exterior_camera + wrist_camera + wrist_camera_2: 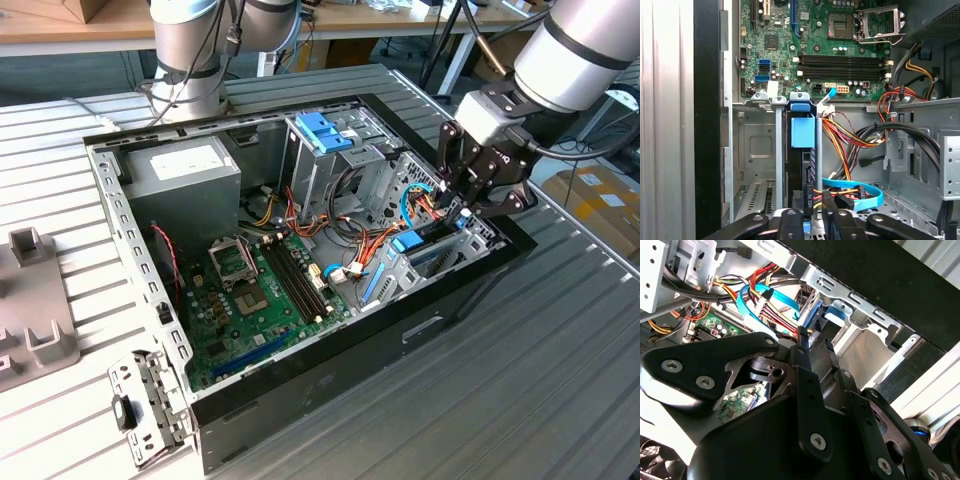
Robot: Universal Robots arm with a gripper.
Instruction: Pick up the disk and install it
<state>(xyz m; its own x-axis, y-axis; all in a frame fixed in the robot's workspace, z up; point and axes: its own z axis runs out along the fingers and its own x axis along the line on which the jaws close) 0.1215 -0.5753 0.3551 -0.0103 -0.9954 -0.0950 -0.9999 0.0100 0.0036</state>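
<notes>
1. The gripper (pixel 455 212) is down inside the open computer case (pixel 300 400), at its corner on the exterior view's right, just inside the black side wall.
2. The gripper is partly open; I can't tell whether it is clamped on anything. In both wrist views its own black body (pixel 815 342) covers the contact zone.
3. The disk (pixel 802 132) stands on edge in a slot of the metal drive bay (pixel 757 150). Its blue carrier tab faces the motherboard (pixel 840 65). In the exterior view the disk's blue end (pixel 408 242) sits just below and beside the gripper.
4. In the first wrist view the gripper (pixel 817 202) is at the disk's end away from the tab, touching it or just beside it; I can't separate the two.
5. Edges: a bay divider rail (pixel 778 155) runs hard along one side of the disk. Beyond it is an empty bay cell, then the case wall.
6. The other side is crowded. A red/orange/yellow wire bundle (pixel 840 145) and a flat blue data cable (pixel 865 192) lie just beside the gripper, so there is little room sideways.
7. There is open room straight up out of the case. The lid is off and nothing hangs over the bay.
8. The second drive cage with the blue bracket (pixel 322 130) is well apart, toward the power supply (pixel 185 170).
9. The case lies flat on the ribbed metal table (pixel 540 380).
</notes>
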